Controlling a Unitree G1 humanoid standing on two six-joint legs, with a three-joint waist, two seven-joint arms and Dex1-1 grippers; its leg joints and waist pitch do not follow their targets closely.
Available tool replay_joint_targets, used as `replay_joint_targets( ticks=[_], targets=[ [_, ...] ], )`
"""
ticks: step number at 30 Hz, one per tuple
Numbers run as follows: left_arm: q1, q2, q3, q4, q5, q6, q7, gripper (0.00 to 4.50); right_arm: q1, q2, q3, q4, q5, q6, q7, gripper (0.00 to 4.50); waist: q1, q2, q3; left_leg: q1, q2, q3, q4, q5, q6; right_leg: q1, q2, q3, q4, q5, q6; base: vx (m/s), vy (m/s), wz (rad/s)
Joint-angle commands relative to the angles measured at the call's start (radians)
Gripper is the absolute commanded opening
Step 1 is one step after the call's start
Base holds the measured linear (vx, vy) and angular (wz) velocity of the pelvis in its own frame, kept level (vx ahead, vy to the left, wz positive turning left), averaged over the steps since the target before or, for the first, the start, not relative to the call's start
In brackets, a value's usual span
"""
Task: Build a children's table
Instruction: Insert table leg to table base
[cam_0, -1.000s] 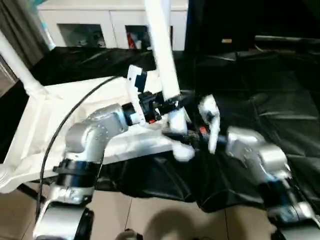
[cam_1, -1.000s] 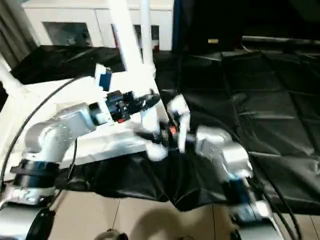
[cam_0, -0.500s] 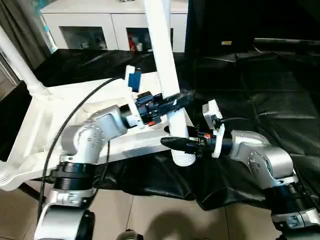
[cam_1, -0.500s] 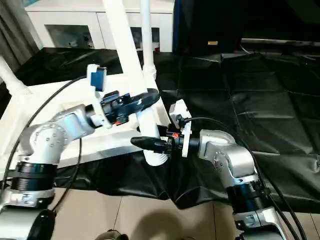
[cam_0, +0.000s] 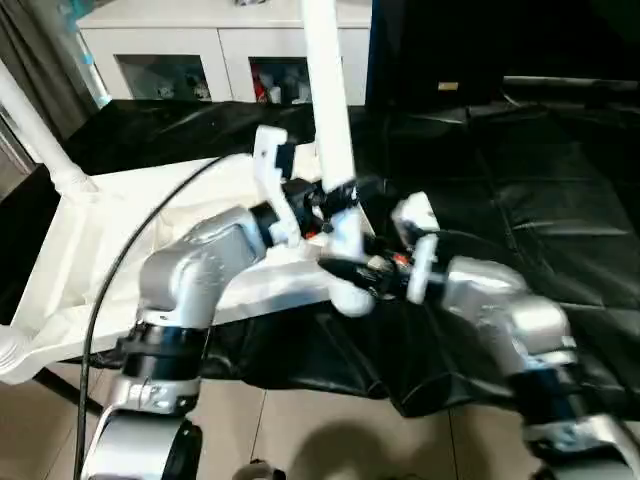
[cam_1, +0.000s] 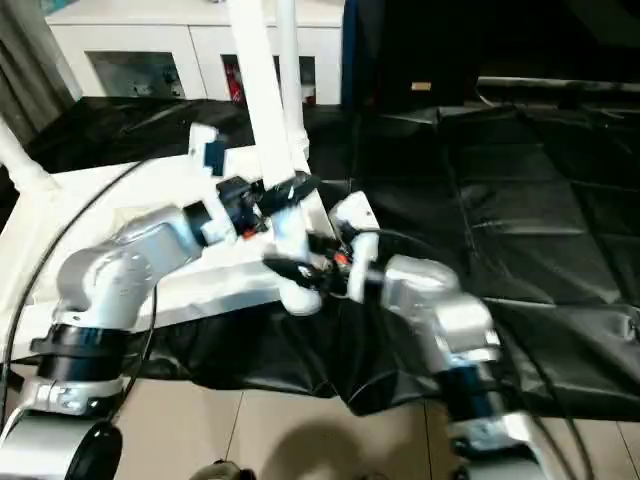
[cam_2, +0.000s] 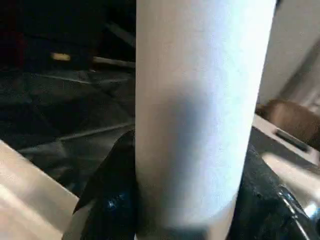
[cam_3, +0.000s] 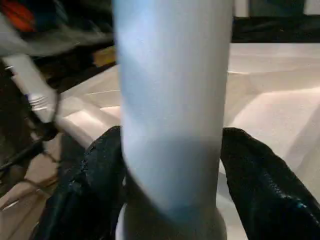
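Observation:
The children's table lies upside down on a black cloth, its white top (cam_0: 90, 260) showing the ribbed underside. One white leg (cam_0: 30, 120) stands in the far left corner. Another leg (cam_0: 327, 100) rises steeply over the top's near right corner. My left gripper (cam_0: 335, 195) is shut on this leg, whose tube (cam_2: 200, 100) sits tight between the black fingers (cam_2: 110, 195). My right gripper (cam_0: 348, 272) reaches in from the right around the leg's lower part (cam_3: 170, 100), just above its rounded end (cam_0: 345, 297). A further leg (cam_1: 287, 70) stands behind.
A white cabinet (cam_0: 200, 50) with glass doors stands at the back. The black cloth (cam_0: 520, 180) spreads to the right and hangs over the front edge. Tiled floor (cam_0: 300, 440) lies in front. A black cable (cam_0: 120, 260) loops over my left arm.
The held leg has tipped more upright and its lower end has come in toward the top's corner. Both arms moved with it.

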Motion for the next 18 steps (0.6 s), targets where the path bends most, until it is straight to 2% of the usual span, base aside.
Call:
replay_joint_targets(
  ticks=[1,2,3,5,12,13,14,18],
  targets=[
    [-0.016,-0.014,-0.001,-0.054,0.024,0.015,0.066,1.88,-0.006,0.026,0.001,0.008,-0.016,0.002,-0.052,2.77,-0.002,-0.011,-0.096,0.009,0.017,-0.007,-0.063,-0.147,0.016,0.060,-0.052,0.037,-0.084,-0.262,-0.156,0.000,0.000,0.00],
    [-0.015,-0.020,-0.002,-0.060,0.028,0.018,0.081,1.88,-0.006,0.034,0.003,0.012,-0.019,0.004,-0.061,2.71,-0.003,-0.010,-0.097,0.007,0.016,-0.007,-0.062,-0.145,0.021,0.061,-0.052,0.037,-0.083,-0.253,-0.161,0.000,0.000,0.00],
    [-0.012,-0.025,-0.003,-0.067,0.022,0.026,0.085,1.88,-0.006,0.041,0.009,0.014,-0.023,0.005,-0.065,2.71,-0.003,-0.014,-0.097,0.006,0.014,-0.006,-0.061,-0.140,0.025,0.063,-0.053,0.038,-0.084,-0.250,-0.158,0.000,0.000,0.00],
    [-0.007,-0.028,-0.007,-0.075,0.013,0.037,0.082,1.88,-0.009,0.048,0.020,0.021,-0.026,0.004,-0.062,2.58,-0.002,-0.011,-0.097,0.006,0.014,-0.006,-0.060,-0.137,0.027,0.062,-0.052,0.038,-0.083,-0.249,-0.156,0.000,0.000,0.00],
    [-0.005,-0.013,-0.002,-0.076,0.016,0.052,0.090,1.88,-0.003,0.033,0.023,-0.009,-0.004,0.025,-0.023,2.14,-0.001,-0.010,-0.097,0.005,0.013,-0.006,-0.060,-0.132,0.031,0.063,-0.051,0.039,-0.081,-0.223,-0.159,0.000,0.000,0.00],
    [-0.007,-0.010,-0.001,-0.076,0.014,0.060,0.092,2.44,-0.001,0.027,0.024,-0.014,0.000,0.025,-0.011,2.13,-0.001,-0.010,-0.097,0.005,0.013,-0.006,-0.060,-0.137,0.031,0.063,-0.051,0.039,-0.081,-0.229,-0.159,0.000,0.000,0.00],
    [-0.007,-0.010,0.006,-0.072,-0.015,0.074,0.063,2.58,0.001,0.019,0.026,-0.018,0.004,0.026,0.007,2.09,0.000,-0.006,-0.096,0.006,0.014,-0.006,-0.061,-0.146,0.030,0.062,-0.052,0.038,-0.083,-0.244,-0.158,0.000,0.000,0.00],
    [0.002,0.020,-0.005,-0.061,-0.023,0.053,-0.009,2.75,0.023,-0.033,0.044,-0.064,0.043,0.046,0.122,2.05,0.002,-0.010,-0.096,0.005,0.014,-0.008,-0.061,-0.151,0.035,0.065,-0.051,0.038,-0.084,-0.252,-0.153,0.000,0.000,0.00]
  ],
)
